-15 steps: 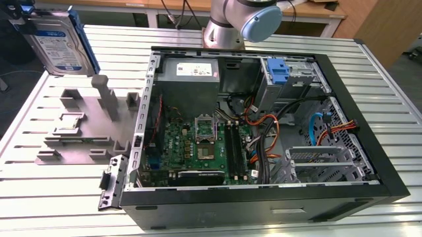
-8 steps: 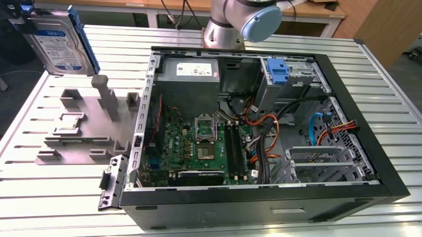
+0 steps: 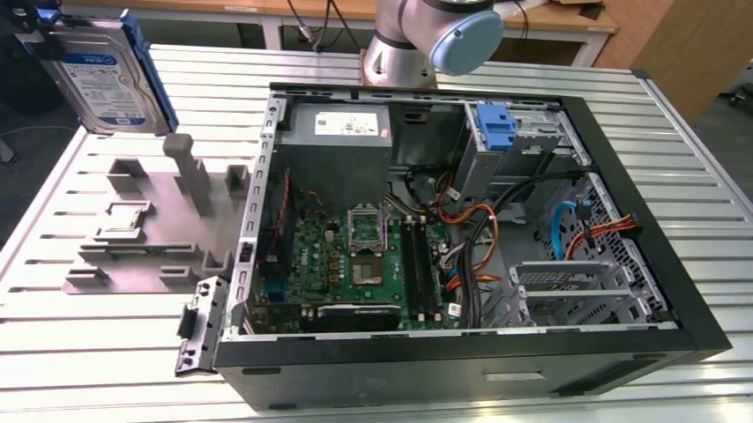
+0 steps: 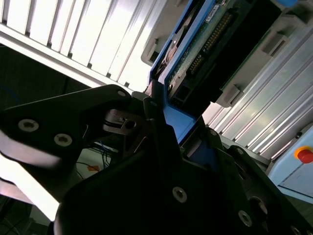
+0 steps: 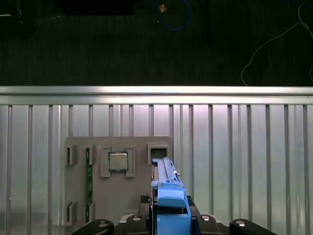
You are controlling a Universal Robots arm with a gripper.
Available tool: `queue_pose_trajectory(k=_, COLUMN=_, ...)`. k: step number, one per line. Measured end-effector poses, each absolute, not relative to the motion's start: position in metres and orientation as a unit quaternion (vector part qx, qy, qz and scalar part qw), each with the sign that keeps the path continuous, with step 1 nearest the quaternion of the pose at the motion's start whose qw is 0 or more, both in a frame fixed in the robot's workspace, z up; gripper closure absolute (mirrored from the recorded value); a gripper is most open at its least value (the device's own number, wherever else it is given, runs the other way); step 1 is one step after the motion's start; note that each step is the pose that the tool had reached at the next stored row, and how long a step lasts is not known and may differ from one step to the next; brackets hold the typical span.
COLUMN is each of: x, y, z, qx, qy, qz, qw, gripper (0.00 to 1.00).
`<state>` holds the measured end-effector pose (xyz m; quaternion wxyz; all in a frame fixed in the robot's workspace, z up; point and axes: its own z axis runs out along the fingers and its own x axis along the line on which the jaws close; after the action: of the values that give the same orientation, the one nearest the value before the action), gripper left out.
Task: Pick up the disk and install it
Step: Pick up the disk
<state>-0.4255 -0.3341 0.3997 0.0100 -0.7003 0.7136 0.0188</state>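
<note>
**Disk aloft, held by its carrier edge**

The pincer (image 4: 154, 115) pinches the blue carrier of the disk (image 3: 106, 79), upright above the bench (image 3: 706, 220) beside the open computer case (image 3: 471, 348). Likely hazards: the narrow hold slipping or pivoting, or the case wall clipping the disk.

Ribbed silver metal table (image 3: 706, 176), two items directly on it.
Open black computer tower case (image 3: 471, 366) lies on its side; flat grey plastic parts fixture (image 3: 141, 256) sits just beside the case, on the exterior view's left.
</note>
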Motion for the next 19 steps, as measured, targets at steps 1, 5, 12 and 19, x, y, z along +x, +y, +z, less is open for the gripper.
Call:
queue_pose_trajectory(k=1, x=-0.4255, y=-0.3341, z=0.3998, qx=-0.7, qy=0.714, qz=0.019, qw=0.01, gripper=0.63)
queue_pose_trajectory(k=5, x=-0.4257, y=-0.3342, z=0.402, qx=-0.7, qy=0.714, qz=0.019, qw=0.01, gripper=0.63)
queue_pose_trajectory(k=12, x=-0.4259, y=-0.3341, z=0.4073, qx=-0.7, qy=0.714, qz=0.019, qw=0.011, gripper=0.63)
queue_pose_trajectory(k=19, x=-0.4258, y=-0.3341, z=0.4092, qx=-0.7, qy=0.714, qz=0.02, qw=0.011, gripper=0.63)
